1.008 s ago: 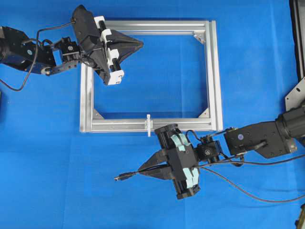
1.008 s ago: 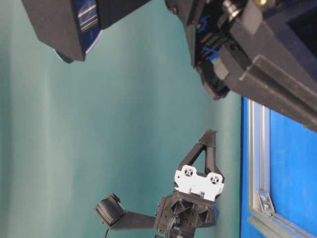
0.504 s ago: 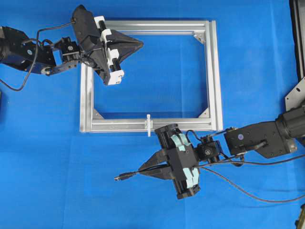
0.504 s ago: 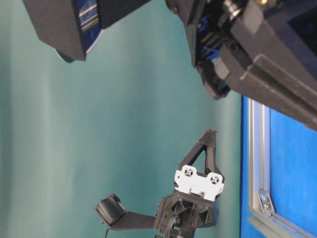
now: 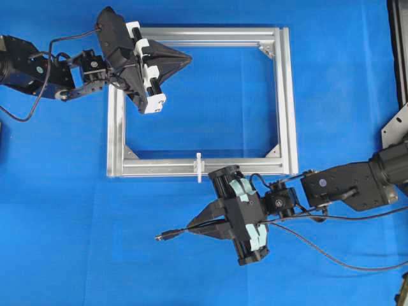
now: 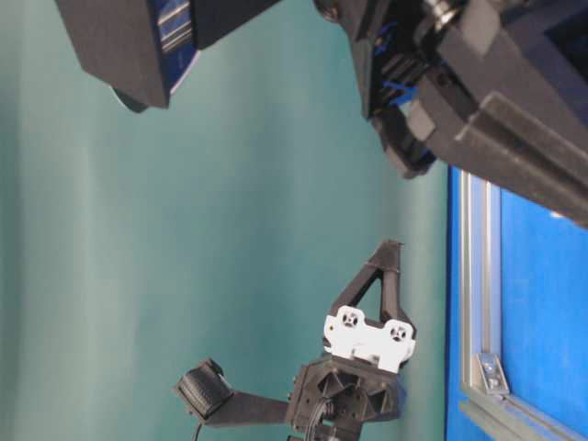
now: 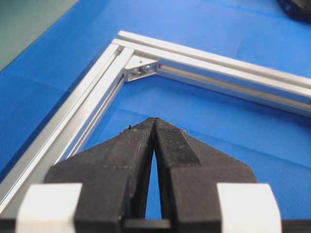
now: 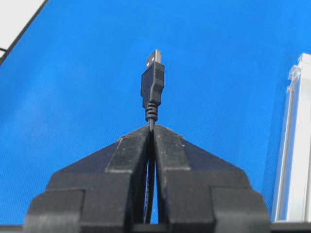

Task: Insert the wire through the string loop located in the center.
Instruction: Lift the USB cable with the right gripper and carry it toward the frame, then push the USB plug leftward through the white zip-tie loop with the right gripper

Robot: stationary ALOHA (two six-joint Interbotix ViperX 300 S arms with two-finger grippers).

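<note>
Your right pincer point(image 5: 191, 227) was clamped on the thin black wire point(image 8: 152, 87), its USB plug tip sticking out past the fingertips over the blue table point(image 5: 76, 223), pointing left. The tiny white string loop point(image 5: 199, 166) stood upright on the near bar of the silver aluminium frame point(image 5: 286, 95), near that pincer but apart from the plug. Your left pincer point(image 7: 154, 121) was pressed together on nothing, hovering over the frame's far-left corner.
</note>
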